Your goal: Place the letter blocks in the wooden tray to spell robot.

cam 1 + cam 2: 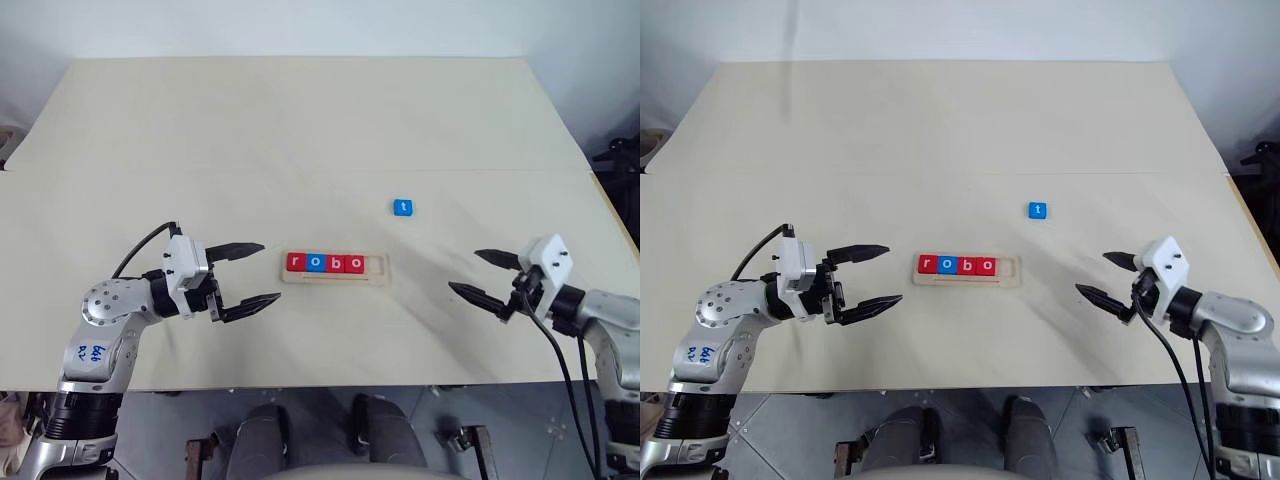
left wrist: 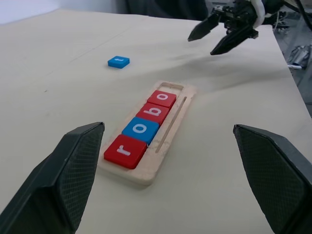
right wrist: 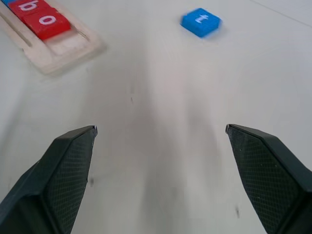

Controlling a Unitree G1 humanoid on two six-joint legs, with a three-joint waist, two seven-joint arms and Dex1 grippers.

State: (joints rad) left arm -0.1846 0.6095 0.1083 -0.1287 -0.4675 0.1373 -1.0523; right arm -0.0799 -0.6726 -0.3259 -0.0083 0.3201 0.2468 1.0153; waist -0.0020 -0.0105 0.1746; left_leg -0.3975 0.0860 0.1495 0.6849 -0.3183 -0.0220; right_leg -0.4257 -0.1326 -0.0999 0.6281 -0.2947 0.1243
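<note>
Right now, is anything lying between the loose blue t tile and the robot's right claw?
Nothing: the right wrist view shows bare table between the open right gripper and the t block.

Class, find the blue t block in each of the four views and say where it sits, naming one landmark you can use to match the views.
Left eye view: t block, up and right of the wooden tray.
Right eye view, same relation.
Left wrist view, upper left, apart from the tray.
Right wrist view, top, right of centre.
Shared landmark: the tray's empty end slot.
</note>
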